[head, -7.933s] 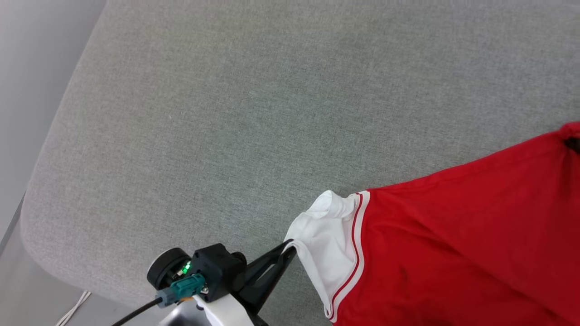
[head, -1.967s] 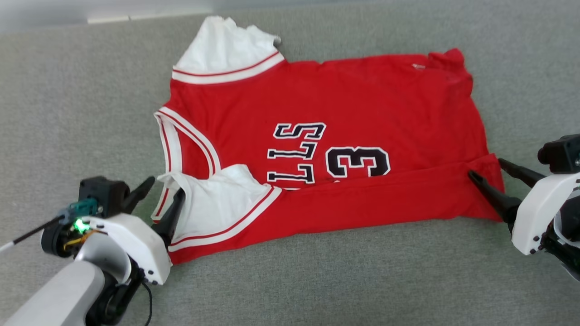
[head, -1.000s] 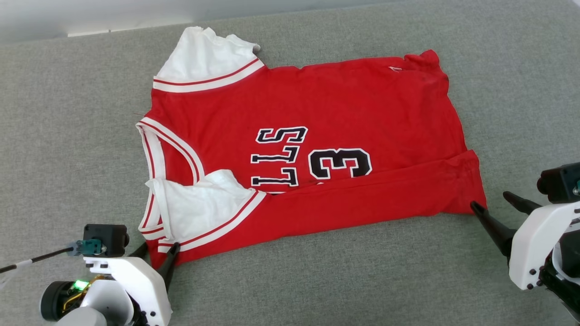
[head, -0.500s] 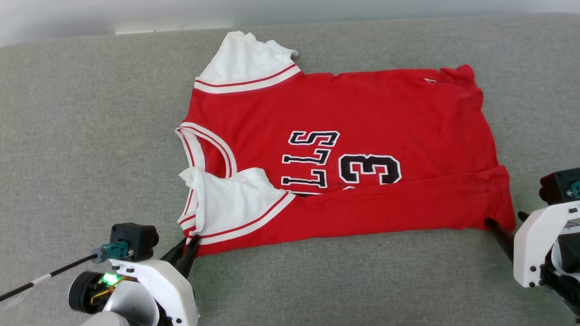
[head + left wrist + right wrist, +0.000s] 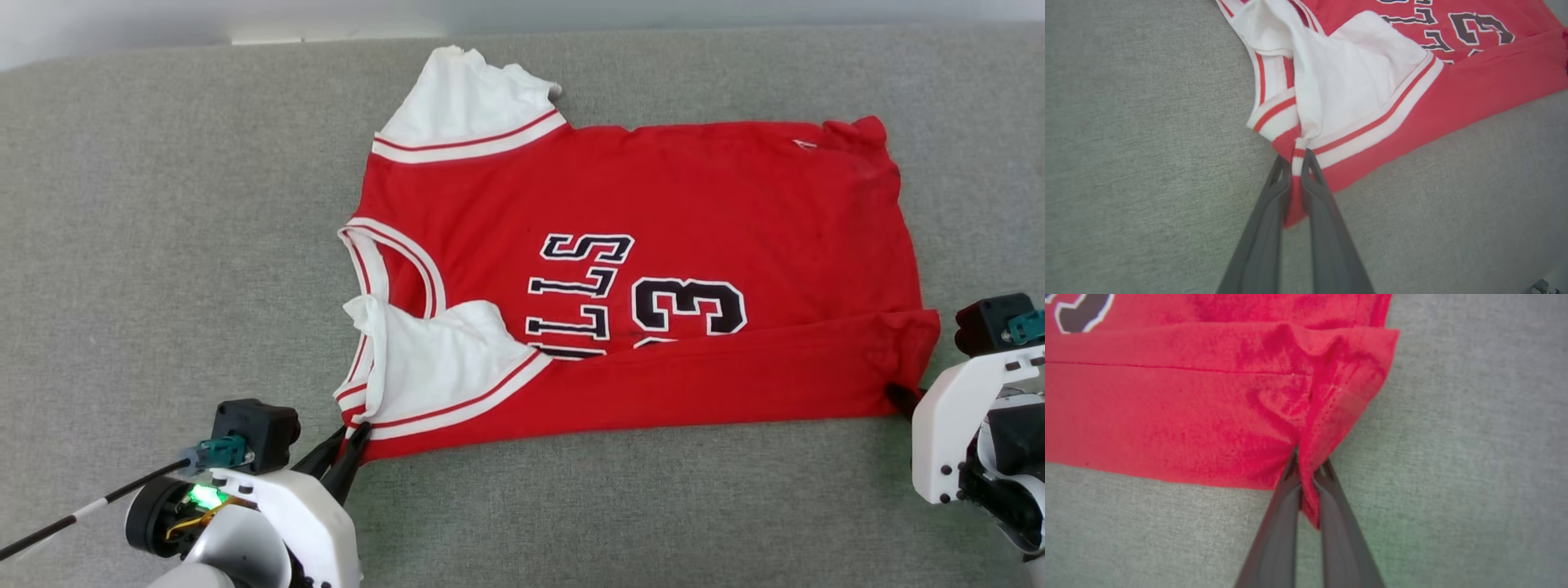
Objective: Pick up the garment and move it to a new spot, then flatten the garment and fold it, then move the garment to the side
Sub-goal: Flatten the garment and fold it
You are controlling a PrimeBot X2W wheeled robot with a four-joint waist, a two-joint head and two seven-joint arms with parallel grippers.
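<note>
Clamped with the left gripper (image 5: 353, 431) onto the striped lower-left corner of the red jersey-style T-shirt with white short sleeves (image 5: 653, 204); pinched tight with the right gripper (image 5: 900, 398) onto the red hem corner at lower right. Spread flat mid-frame on grey woven upholstery (image 5: 163, 245), with the lower long edge folded up over the dark lettering (image 5: 637, 294). Bare grey beyond every edge, widest at left and along the bottom.

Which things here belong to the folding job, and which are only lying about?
Job: red fabric jersey T-shirt with white sleeves; left end effector, pinching its collar-end corner; right end effector, pinching its hem corner.
Just there: grey woven upholstered surface under it; pale strip beyond its far edge.
</note>
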